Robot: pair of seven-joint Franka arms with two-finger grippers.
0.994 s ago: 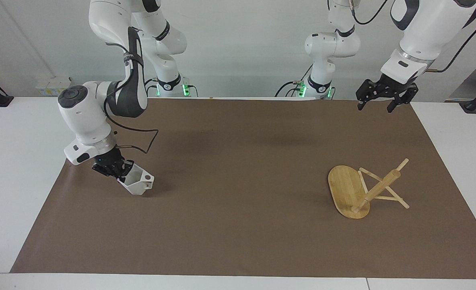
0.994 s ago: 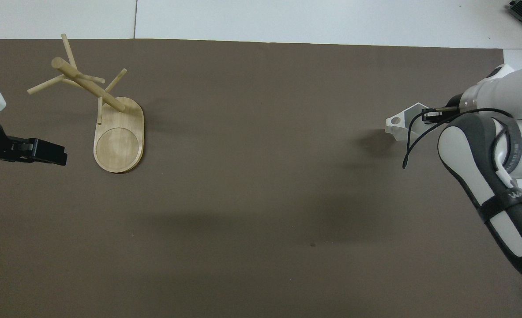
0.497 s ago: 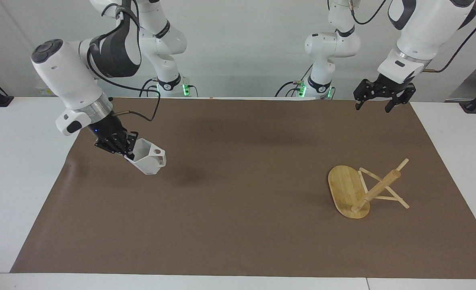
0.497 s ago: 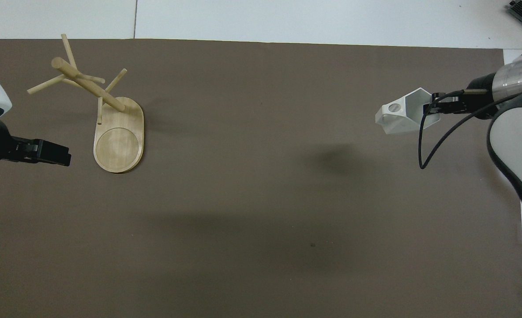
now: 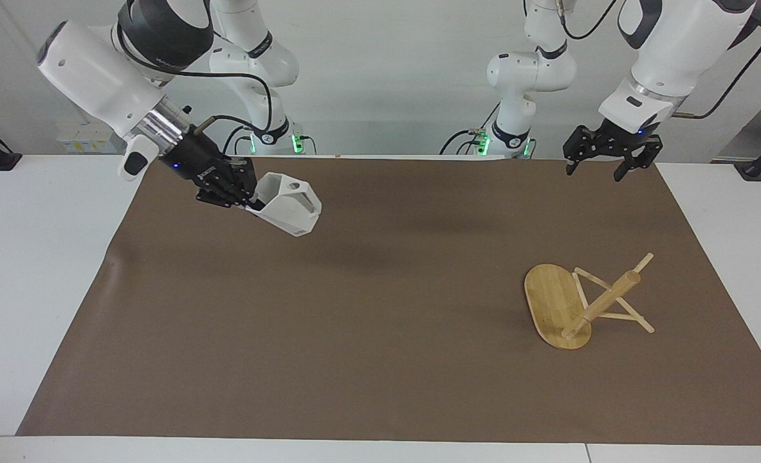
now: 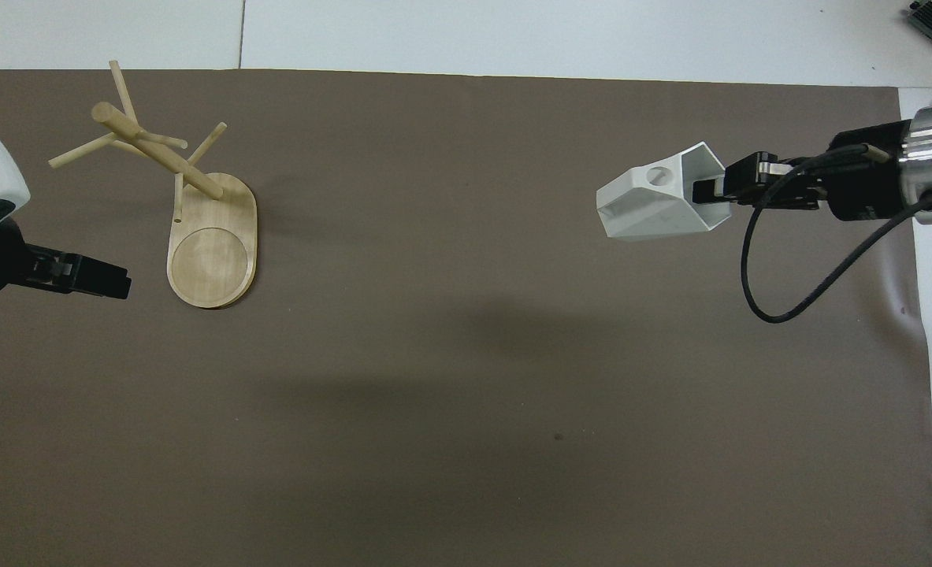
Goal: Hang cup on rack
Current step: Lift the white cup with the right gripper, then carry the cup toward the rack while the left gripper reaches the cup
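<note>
Right hand (image 5: 249, 196) lifted cup (image 5: 287, 203) higher, rack (image 5: 583, 302) unmoved

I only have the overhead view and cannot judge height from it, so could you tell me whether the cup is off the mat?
Observer: Yes, the cup hangs above the mat, held at its rim by the right gripper.
Operator: Thank you. Is the left gripper low beside the rack?
Observer: No, the left gripper is raised over the mat, well above the rack.
Operator: Are its fingers open?
Observer: Yes, its fingers stand apart.
</note>
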